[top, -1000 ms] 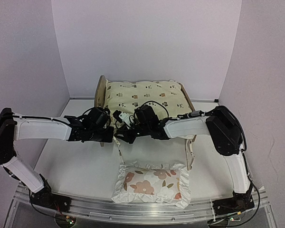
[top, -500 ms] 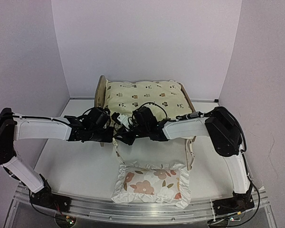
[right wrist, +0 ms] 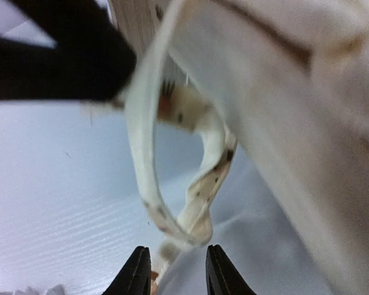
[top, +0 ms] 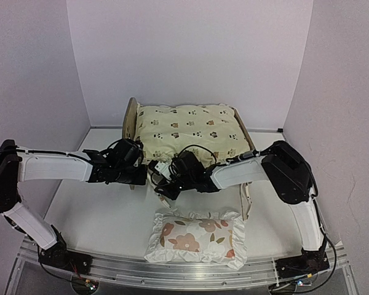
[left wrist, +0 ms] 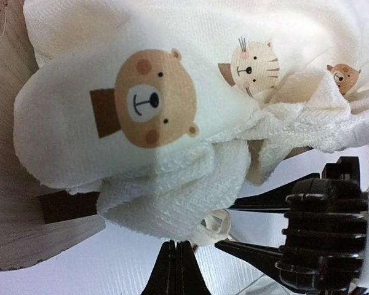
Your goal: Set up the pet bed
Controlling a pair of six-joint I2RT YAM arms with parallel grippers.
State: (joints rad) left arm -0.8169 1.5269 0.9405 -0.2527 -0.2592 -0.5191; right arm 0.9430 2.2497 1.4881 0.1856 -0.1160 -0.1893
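The pet bed [top: 131, 120] stands at the back middle, with the cream animal-print cushion [top: 190, 126] lying in it. My left gripper [top: 146, 175] is at the bed's near left corner, shut on the cushion's tie string [left wrist: 212, 224] right under the cushion corner [left wrist: 141, 104]. The bed's wood [left wrist: 12, 215] shows to its left. My right gripper [top: 162, 187] is just near and to the right of it, open, with its fingers either side of the hanging loop of tie string [right wrist: 197, 227]. The left gripper's black finger [right wrist: 61, 61] holds the loop's top.
The white ruffled flower pillow [top: 197, 236] lies on the table near the front edge, in front of the bed. Another tie string [top: 245, 200] hangs off the bed's near right corner. Walls close in on three sides.
My right gripper has moved down and toward the near side, away from the cushion's edge, to the hanging string. My left arm has held still.
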